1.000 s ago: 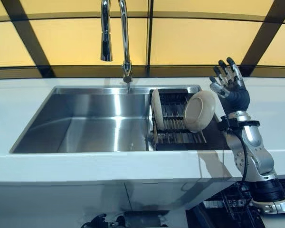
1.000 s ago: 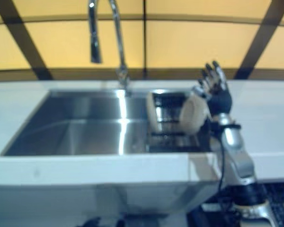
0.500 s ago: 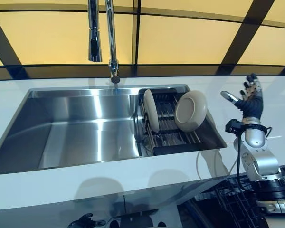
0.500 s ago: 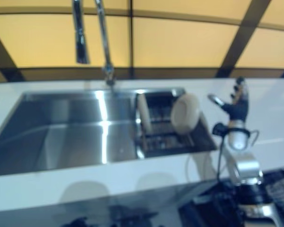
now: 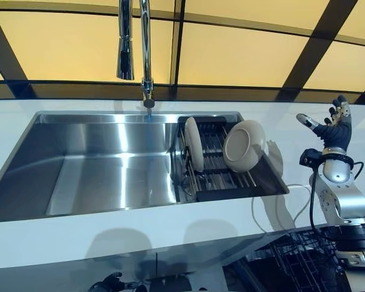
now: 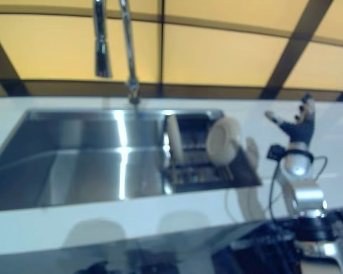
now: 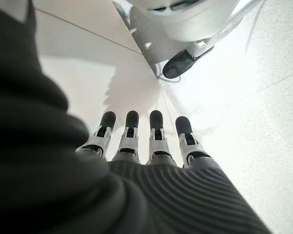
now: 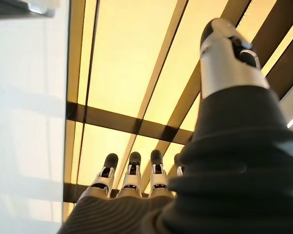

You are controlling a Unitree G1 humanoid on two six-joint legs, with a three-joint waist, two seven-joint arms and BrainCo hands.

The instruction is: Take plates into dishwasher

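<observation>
Here the white counter (image 5: 42, 237) wraps the steel sink (image 5: 97, 164), whose left basin lies bare under the faucet (image 5: 146, 55). At the sink's 3 o'clock end a dark rack (image 5: 222, 179) holds two plates: the left plate (image 5: 193, 143) on edge, the right plate (image 5: 244, 145) leaning, underside outward. The dishwasher rack (image 5: 298, 255) is cut off at 5 o'clock. The right hand (image 5: 334, 126), raised well clear at 3 o'clock, spreads straight fingers around nothing. The left hand (image 7: 151, 146), seen also at the bottom edge of the head views, hangs empty with fingers extended.

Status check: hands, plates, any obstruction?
Right hand open, raised beside the rack, empty. Left hand open, idle. Two plates upright in the rack. Nothing blocking.
</observation>
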